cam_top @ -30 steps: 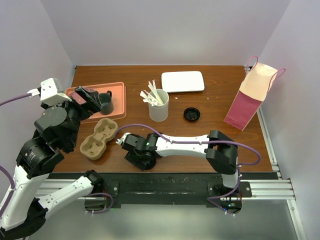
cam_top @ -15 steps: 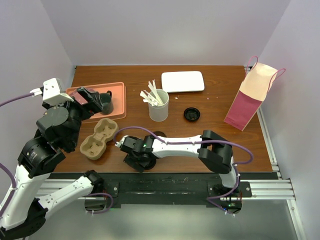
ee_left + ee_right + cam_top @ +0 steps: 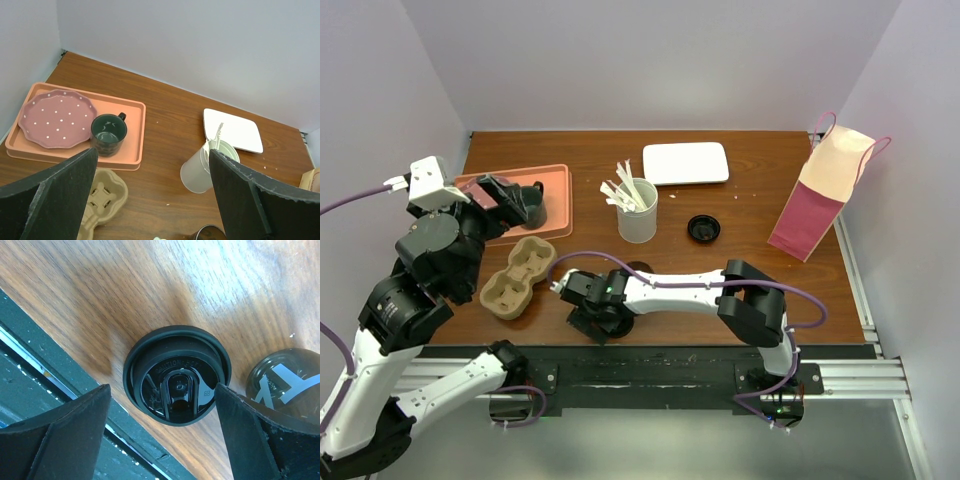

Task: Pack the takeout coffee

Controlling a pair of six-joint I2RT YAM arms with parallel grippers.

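Observation:
The takeout coffee cup, small and dark brown, stands open-topped near the table's front; its rim also shows in the left wrist view. Right beside it is a round black lid with a sip tab, seen from straight above. I cannot tell what is under the lid. My right gripper points down at this lid, its jaws open and flanking it. In the top view that gripper sits low at the front edge. My left gripper hangs open and empty, high over the left side.
A pulp two-cup carrier lies front left. An orange tray holds a pink dotted plate and a dark grey mug. A white cup of stirrers, a white dish, another black lid and a pink bag stand further back and right.
The right gripper's jaws have spread wider around the black lid, and its arm has folded slightly toward the left. The left arm has barely shifted.

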